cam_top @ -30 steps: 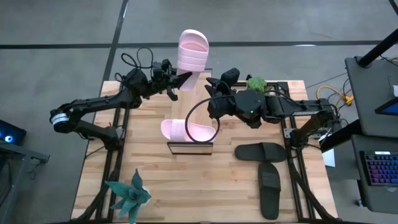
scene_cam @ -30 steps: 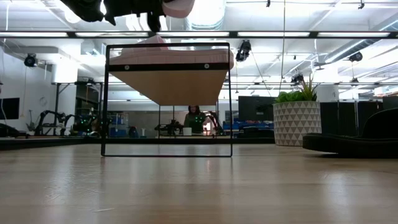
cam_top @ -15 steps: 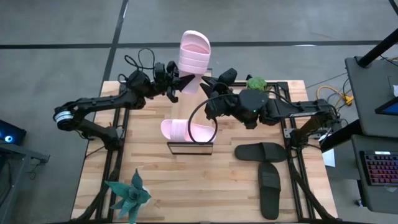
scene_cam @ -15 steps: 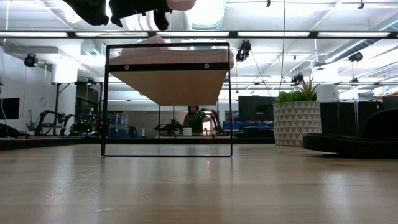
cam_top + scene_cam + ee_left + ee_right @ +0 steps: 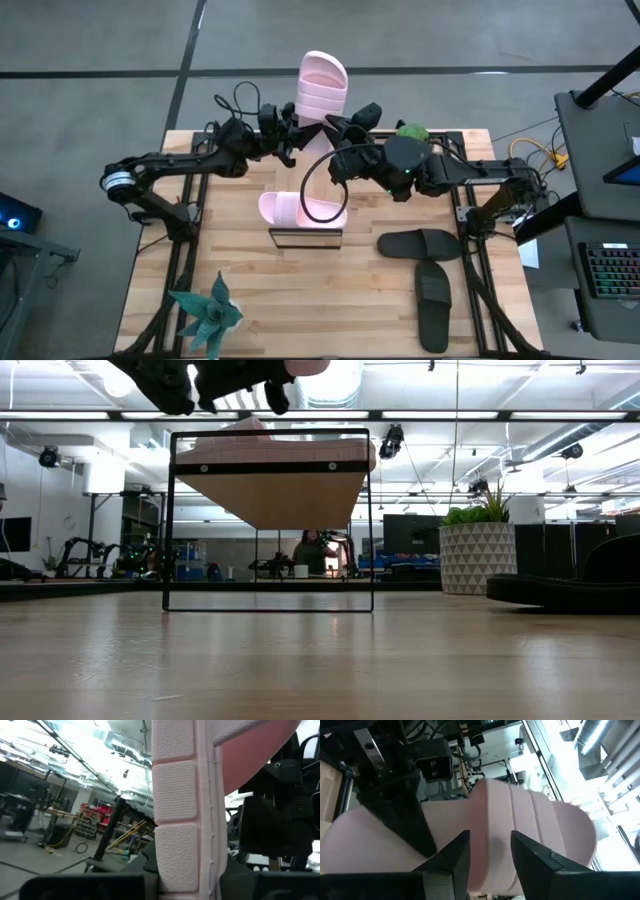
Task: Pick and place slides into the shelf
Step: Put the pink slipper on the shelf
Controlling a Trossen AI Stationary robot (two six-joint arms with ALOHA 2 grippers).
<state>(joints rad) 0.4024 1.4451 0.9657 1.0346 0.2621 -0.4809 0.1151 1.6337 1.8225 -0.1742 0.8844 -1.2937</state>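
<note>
Pink slide [image 5: 322, 88] raised above the counter's [image 5: 250, 290] far edge, behind the shelf [image 5: 305, 237], heel end clamped in left claw [image 5: 297, 125]. Right claw [image 5: 335, 125] just beside it, fingers apart, straddling the strap. Second pink slide [image 5: 285, 209] atop shelf; black pair [image 5: 425, 262] on counter.

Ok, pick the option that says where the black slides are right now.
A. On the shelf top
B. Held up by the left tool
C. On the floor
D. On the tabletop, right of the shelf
D: both black slides lie on the table, right of the shelf.
</note>
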